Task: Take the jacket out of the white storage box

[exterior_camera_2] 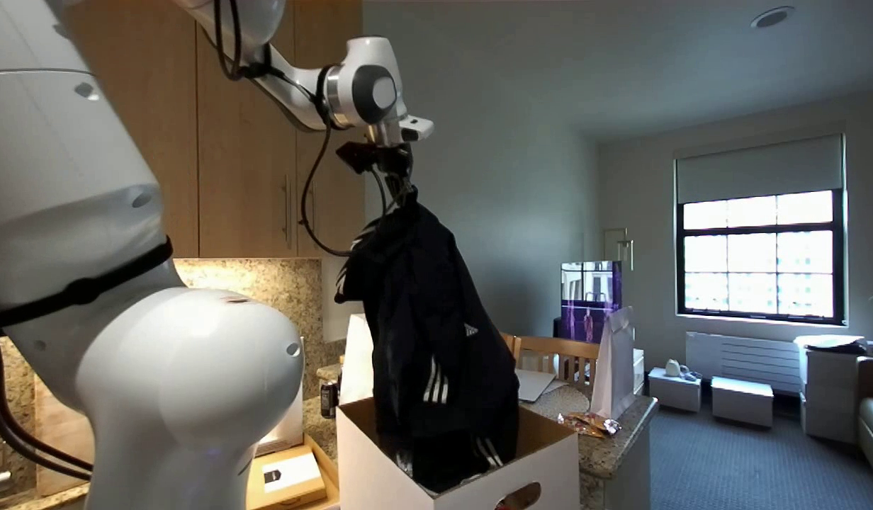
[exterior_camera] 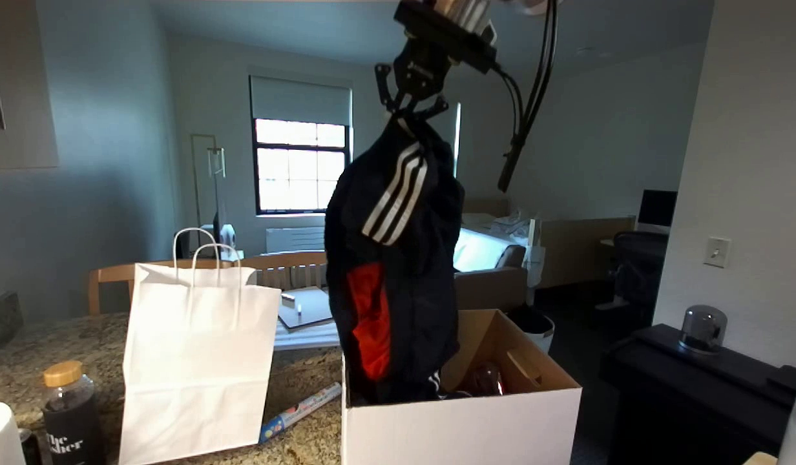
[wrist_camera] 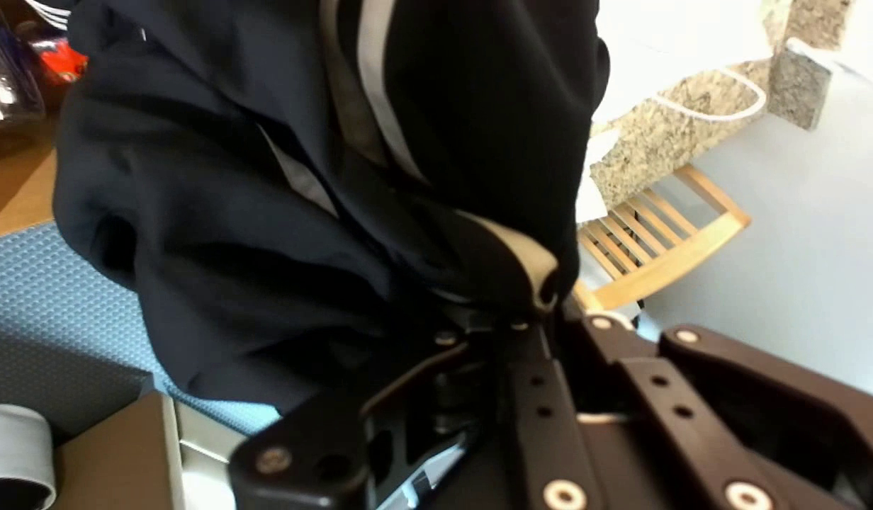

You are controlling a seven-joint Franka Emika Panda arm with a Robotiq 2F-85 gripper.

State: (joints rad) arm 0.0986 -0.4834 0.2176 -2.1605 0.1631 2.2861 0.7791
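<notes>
The black jacket (exterior_camera: 424, 284) with white stripes and a red patch hangs from my gripper (exterior_camera: 408, 111) in an exterior view. It also hangs there in an exterior view (exterior_camera_2: 436, 304) and fills much of the wrist view (wrist_camera: 217, 191). My gripper is shut on the jacket's top end, above the box; it also shows in an exterior view (exterior_camera_2: 402, 193) and the wrist view (wrist_camera: 550, 312). The white storage box (exterior_camera: 462, 429) stands open below, and also shows in an exterior view (exterior_camera_2: 383, 464). The jacket's lower end is still inside the box, and its bottom is hidden by the walls.
A dark red glassy object (exterior_camera: 487, 380) lies inside the box. A tall white paper bag (exterior_camera: 198, 374) stands on the granite counter beside the box. A printed tube (exterior_camera: 301, 412) lies between them. A bottle (exterior_camera: 72, 416) stands farther left. A shiny wrapper (exterior_camera_2: 589, 423) lies near the counter edge.
</notes>
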